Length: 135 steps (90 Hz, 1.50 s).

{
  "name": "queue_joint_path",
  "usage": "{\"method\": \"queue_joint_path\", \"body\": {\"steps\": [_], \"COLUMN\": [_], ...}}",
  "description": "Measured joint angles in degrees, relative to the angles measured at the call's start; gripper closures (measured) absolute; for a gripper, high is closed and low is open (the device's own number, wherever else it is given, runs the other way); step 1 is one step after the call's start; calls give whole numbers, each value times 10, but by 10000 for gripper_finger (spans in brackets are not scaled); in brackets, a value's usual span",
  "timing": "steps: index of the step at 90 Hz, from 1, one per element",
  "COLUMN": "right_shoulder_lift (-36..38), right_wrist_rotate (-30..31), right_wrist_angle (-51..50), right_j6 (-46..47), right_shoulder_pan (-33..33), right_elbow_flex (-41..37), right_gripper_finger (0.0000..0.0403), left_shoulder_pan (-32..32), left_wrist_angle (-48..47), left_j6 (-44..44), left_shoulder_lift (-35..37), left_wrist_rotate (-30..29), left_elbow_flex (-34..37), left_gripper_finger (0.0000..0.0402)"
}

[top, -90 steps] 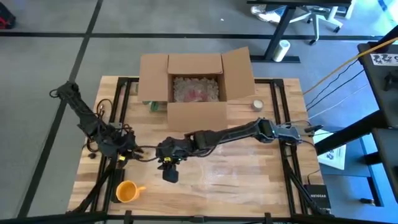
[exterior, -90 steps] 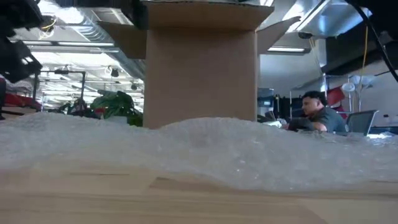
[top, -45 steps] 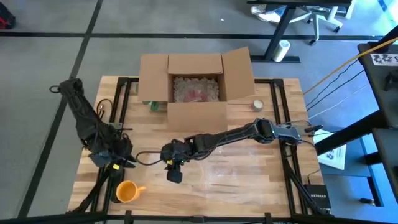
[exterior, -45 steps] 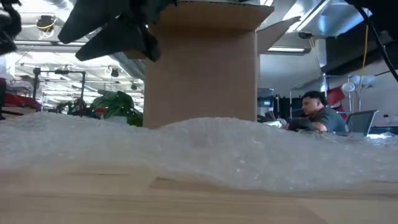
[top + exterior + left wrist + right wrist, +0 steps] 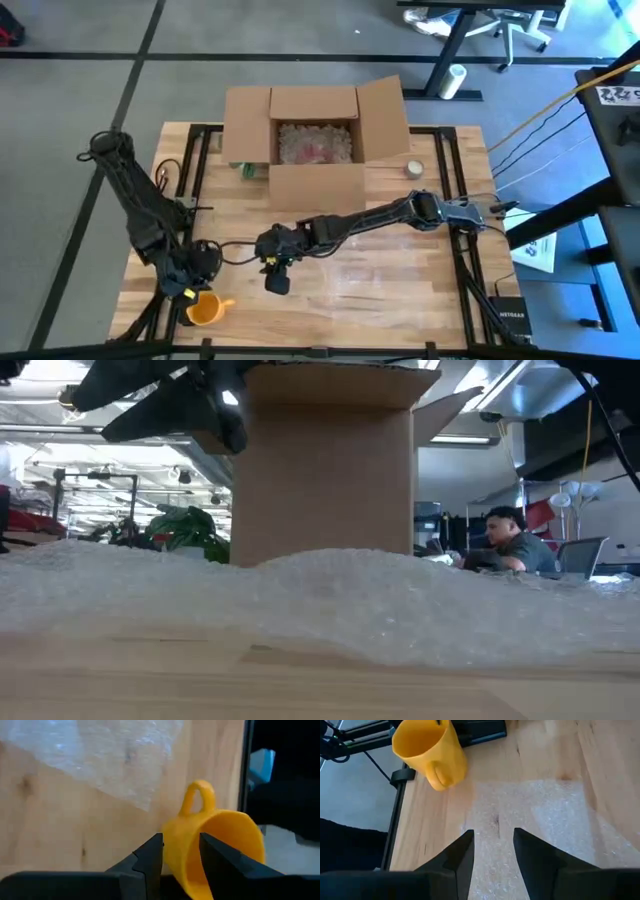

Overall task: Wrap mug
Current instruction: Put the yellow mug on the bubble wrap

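The yellow mug (image 5: pixel 203 309) stands mouth up on the wood near the table's near-left corner, its handle (image 5: pixel 196 796) toward the right. My left gripper (image 5: pixel 190 284) hangs open just on the far side of it. In the left wrist view the mug's wall (image 5: pixel 181 851) shows in the gap between the fingertips, with no touch visible. A clear sheet of bubble wrap (image 5: pixel 540 820) lies flat on the table's near middle. My right gripper (image 5: pixel 275 282) hovers open over the sheet's left part, with the mug (image 5: pixel 427 750) beyond it.
An open cardboard box (image 5: pixel 315 140) with padding inside stands at the far middle. A small tape roll (image 5: pixel 413 168) lies right of it and a green thing (image 5: pixel 246 168) left of it. Bare wood lies right of the sheet. A person (image 5: pixel 505 540) sits in the room beyond.
My left gripper has travelled toward the table's near edge and down, from the left middle of the table to just beside the mug. The mug and the bubble wrap have stayed where they were.
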<state>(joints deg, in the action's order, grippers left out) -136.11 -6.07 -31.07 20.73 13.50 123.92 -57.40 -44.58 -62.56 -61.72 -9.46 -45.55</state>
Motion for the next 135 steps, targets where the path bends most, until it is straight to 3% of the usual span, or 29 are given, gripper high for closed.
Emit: {"method": "queue_joint_path", "body": {"steps": [34,64,72,84,94,105,135], "right_shoulder_lift": [0,0,0,0,1,1,1], "right_wrist_rotate": [-1,-6,-9,-18,-43,-48,18], "right_wrist_angle": [1,1,0,-5,-15,-62,-258], "right_j6": [0,2,11,15,23,33,55], "right_shoulder_pan": [0,0,0,0,0,5,38], "right_elbow_flex": [0,0,0,0,0,0,0], "right_gripper_finger": [279,279,279,279,279,279,279], "left_shoulder_pan": [0,0,0,6,21,41,119], "left_wrist_angle": [-6,-20,-17,-21,-22,-25,-105], "left_j6": [-15,-5,4,17,19,37,146], "left_shoulder_lift": [-54,-114,-124,-127,-127,-127,-128], "left_wrist_rotate": [62,64,65,64,60,59,55], "left_elbow_flex": [-10,-9,-9,-9,-9,-11,-80], "left_gripper_finger": [290,293,315,384,394,397,400]}}
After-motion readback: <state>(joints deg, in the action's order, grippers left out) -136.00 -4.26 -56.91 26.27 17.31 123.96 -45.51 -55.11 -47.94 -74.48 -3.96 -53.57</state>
